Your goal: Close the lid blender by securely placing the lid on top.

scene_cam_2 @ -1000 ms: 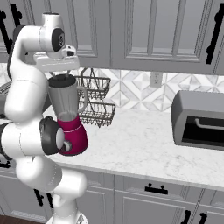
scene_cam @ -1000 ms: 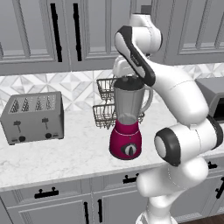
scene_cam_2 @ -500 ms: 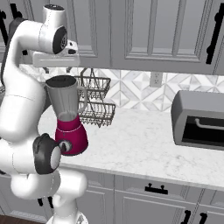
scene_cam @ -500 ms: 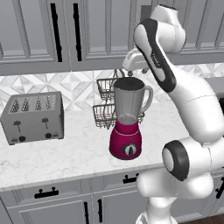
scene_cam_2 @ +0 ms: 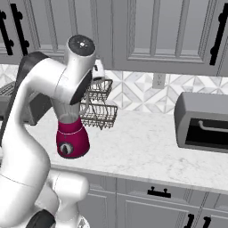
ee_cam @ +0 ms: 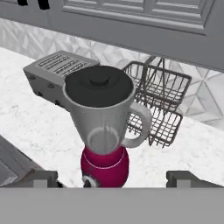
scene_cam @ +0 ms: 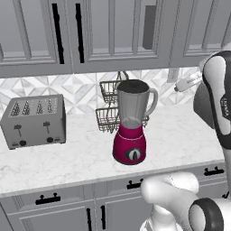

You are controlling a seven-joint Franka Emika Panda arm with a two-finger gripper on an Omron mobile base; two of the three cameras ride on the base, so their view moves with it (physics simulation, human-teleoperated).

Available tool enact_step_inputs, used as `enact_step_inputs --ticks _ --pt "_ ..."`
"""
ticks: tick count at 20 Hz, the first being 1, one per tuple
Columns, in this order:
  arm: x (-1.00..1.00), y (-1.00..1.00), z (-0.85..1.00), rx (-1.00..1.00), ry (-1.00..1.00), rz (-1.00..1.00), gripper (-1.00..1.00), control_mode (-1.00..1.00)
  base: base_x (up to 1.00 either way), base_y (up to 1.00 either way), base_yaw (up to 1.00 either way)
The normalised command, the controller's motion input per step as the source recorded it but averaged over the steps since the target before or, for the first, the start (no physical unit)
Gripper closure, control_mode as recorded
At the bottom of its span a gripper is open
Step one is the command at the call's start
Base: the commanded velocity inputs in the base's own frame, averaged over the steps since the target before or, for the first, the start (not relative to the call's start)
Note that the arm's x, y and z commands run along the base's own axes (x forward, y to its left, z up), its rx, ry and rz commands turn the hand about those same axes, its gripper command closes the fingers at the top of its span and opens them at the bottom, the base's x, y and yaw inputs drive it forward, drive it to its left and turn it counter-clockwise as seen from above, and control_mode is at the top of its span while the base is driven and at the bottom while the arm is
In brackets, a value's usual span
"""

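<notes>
We note jaws spread wide, holding nothing, at hand view's bottom; lid [ee_cam: 99, 85] seated on blender [ee_cam: 104, 131] at centre.

On the white marble counter [scene_cam: 76, 158] I see a grey four-slot toaster [scene_cam: 35, 121] standing off to the left, near the patterned tile wall [scene_cam: 40, 85]. A two-tier wire basket rack [ee_cam: 159, 105] stands at the back against that wall. Far to the right sits a grey toaster oven [scene_cam_2: 202, 121]. Grey cabinets [scene_cam: 103, 31] with black handles hang overhead, and drawers [scene_cam_2: 156, 191] run below the counter.
</notes>
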Motion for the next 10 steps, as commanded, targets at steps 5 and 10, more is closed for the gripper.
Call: enact_step_inputs --ticks 5,10 --pt "-1.00 -1.00 -0.48 0.00 -0.38 0.03 -1.00 -1.00 0.00 0.00 0.00" --pt "-1.00 -1.00 -0.71 0.00 -0.28 0.02 -1.00 -1.00 0.00 0.00 0.00"
